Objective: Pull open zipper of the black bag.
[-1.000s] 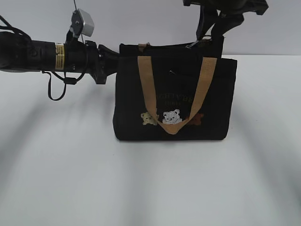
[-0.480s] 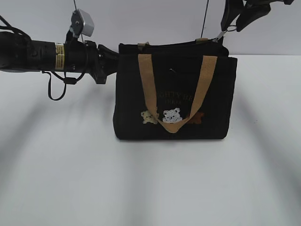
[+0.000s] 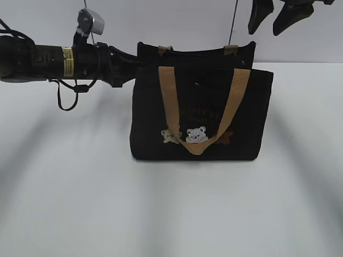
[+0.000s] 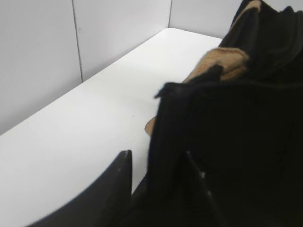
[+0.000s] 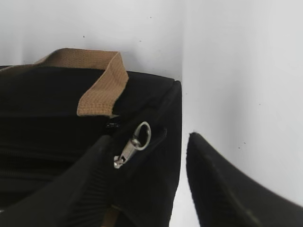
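Black bag (image 3: 201,112) | right pincer (image 3: 277,16) above, apart | zipper (image 5: 132,144) free

Bag (image 3: 201,115) upright mid tabletop (image 3: 171,209), left tool (image 4: 156,177) at its left end, right tool (image 3: 274,16) above its far right corner, zipper (image 5: 132,144) along the top.

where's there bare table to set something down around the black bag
Bare white table runs wide in front of the black bag, and to its right. Left of the bag is crowded: the left pincer straddles its edge. The right pincer hangs above its right corner.
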`<state>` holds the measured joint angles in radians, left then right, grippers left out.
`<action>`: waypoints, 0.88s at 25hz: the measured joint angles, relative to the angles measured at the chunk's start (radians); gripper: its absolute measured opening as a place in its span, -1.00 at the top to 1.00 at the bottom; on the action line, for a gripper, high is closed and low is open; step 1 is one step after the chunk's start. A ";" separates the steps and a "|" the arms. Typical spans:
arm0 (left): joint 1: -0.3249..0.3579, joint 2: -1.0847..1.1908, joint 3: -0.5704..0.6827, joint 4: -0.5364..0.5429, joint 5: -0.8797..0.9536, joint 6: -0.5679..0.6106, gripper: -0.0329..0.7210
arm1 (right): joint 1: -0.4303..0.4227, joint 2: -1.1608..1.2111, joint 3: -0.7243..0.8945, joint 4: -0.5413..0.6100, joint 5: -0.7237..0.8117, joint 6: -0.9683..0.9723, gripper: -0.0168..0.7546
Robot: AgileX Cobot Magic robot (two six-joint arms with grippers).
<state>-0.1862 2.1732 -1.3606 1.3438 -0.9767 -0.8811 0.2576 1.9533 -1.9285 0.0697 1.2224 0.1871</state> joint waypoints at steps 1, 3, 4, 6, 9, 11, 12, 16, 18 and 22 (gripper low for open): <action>0.000 -0.001 0.000 0.000 0.009 -0.024 0.11 | 0.000 -0.001 0.000 0.004 0.000 -0.002 -0.10; 0.000 -0.015 0.000 0.010 0.036 -0.070 -0.07 | 0.000 -0.006 0.000 0.008 0.000 -0.010 -0.17; 0.000 -0.030 0.000 0.020 0.047 -0.101 -0.13 | 0.000 -0.012 0.000 0.011 0.000 -0.014 -0.19; 0.000 -0.063 0.000 0.046 0.085 -0.170 -0.18 | 0.000 -0.026 0.000 0.013 0.000 -0.027 -0.20; 0.000 -0.127 0.000 0.126 0.179 -0.327 -0.20 | 0.000 -0.052 0.000 0.014 0.000 -0.054 -0.21; -0.001 -0.172 0.000 0.204 0.285 -0.419 -0.21 | 0.000 -0.068 0.000 0.014 0.000 -0.074 -0.21; -0.001 -0.195 0.000 0.227 0.360 -0.463 -0.23 | 0.000 -0.077 0.000 0.016 0.001 -0.084 -0.21; -0.005 -0.262 0.000 0.252 0.753 -0.657 -0.32 | 0.000 -0.110 0.000 0.016 0.001 -0.102 -0.21; -0.005 -0.280 0.002 0.205 0.939 -0.715 -0.34 | 0.000 -0.123 0.000 0.016 0.001 -0.104 -0.21; -0.004 -0.284 0.010 -0.003 1.188 -0.693 -0.42 | 0.000 -0.142 0.000 0.016 0.001 -0.111 -0.21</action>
<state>-0.1906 1.8896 -1.3503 1.3407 0.2110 -1.5743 0.2573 1.8108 -1.9285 0.0855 1.2234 0.0759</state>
